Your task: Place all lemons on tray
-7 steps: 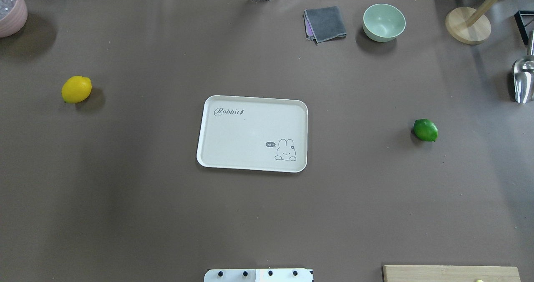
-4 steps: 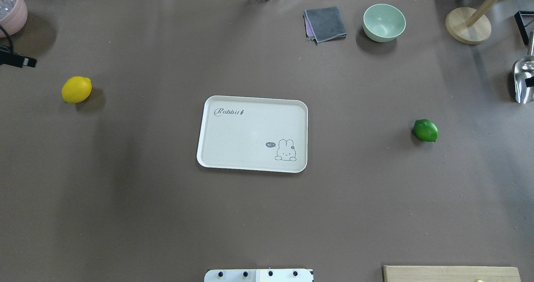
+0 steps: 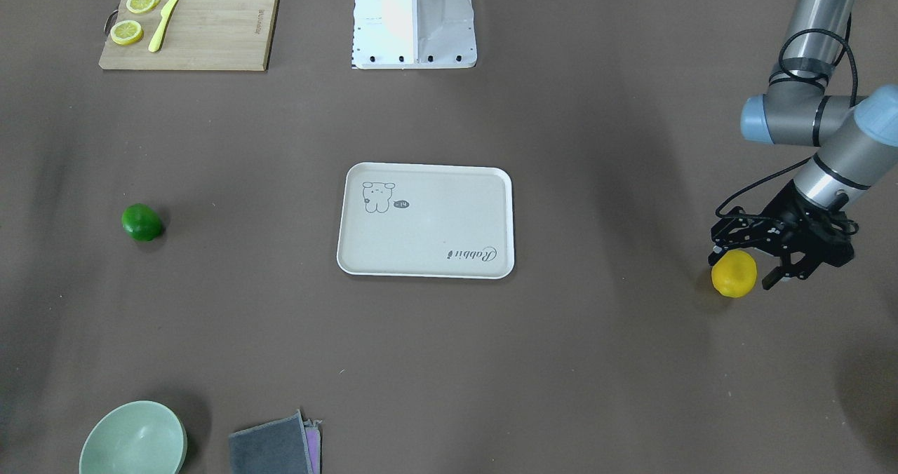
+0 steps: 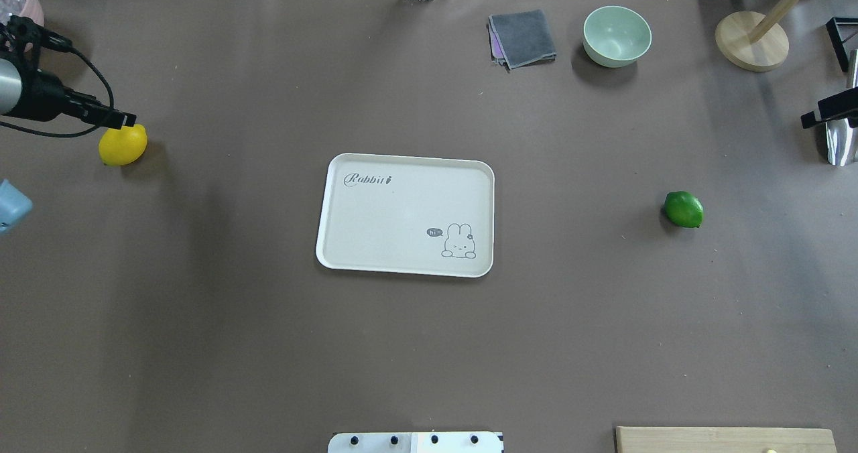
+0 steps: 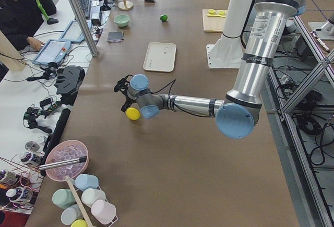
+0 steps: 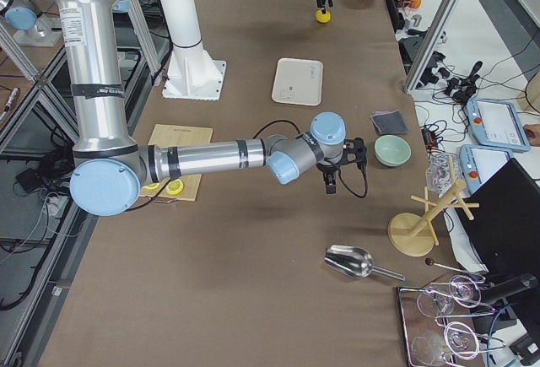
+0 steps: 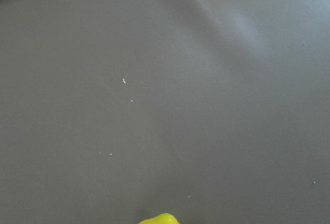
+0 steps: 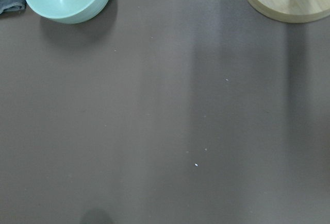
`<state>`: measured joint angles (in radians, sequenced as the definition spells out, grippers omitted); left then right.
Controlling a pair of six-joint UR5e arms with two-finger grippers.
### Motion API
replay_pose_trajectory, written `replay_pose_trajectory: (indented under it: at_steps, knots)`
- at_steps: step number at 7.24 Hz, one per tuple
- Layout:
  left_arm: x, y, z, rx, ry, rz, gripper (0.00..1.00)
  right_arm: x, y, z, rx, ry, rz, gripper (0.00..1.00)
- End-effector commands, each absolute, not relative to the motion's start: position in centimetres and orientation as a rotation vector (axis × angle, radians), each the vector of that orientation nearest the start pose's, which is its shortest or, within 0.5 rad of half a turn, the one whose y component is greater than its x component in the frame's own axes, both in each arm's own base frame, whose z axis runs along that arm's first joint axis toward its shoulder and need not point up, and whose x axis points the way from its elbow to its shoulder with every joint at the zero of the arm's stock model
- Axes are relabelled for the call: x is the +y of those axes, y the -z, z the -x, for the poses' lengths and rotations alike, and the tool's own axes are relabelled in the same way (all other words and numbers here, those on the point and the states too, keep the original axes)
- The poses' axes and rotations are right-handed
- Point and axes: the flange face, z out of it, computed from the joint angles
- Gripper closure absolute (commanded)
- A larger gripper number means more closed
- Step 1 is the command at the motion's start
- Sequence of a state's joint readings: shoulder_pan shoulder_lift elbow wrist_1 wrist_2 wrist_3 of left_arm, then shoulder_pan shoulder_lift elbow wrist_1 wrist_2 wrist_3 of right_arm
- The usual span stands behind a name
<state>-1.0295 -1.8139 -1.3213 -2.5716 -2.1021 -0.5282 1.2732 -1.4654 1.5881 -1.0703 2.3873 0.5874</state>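
From across the tabletop [image 3: 596,362], the left claw [image 3: 742,269] is hanging wide open and empty over the yellow lemon [image 3: 734,275]. The green lemon [image 3: 142,222] is lying well apart from the tray [image 3: 435,214]. From overhead, the right claw [image 4: 828,112] is showing only partly, and I cannot tell how far open it is.

Pale wooden rectangular cutting board [image 3: 210,29] in the corner, two thin round yellow lemon slices [image 3: 142,1] and a slim yellow-green knife [image 3: 164,31] lying on it. Over on the brown table [image 4: 402,346], a folded grey cloth [image 4: 523,37] just beside a pale green round bowl [image 4: 617,35], then a round wooden stand base [image 4: 751,41], with a shiny metal scoop [image 6: 350,260] near it.
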Motion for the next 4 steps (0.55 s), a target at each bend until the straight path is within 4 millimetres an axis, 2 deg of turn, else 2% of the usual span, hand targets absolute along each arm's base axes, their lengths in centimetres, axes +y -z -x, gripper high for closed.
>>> replay_pose_trajectory:
  at_steps: [1, 4]
  knots:
    - [-57.01, -55.22, -26.15, 0.908, -0.297, -0.569, 0.02, -55.61, -51.5, 14.66, -0.946, -0.036, -0.186, 0.0]
    - [-56.89, -56.19, -25.63, 0.877, -0.358, -0.59, 0.02, -55.29, -51.38, 15.56, -0.949, -0.019, -0.184, 0.0]
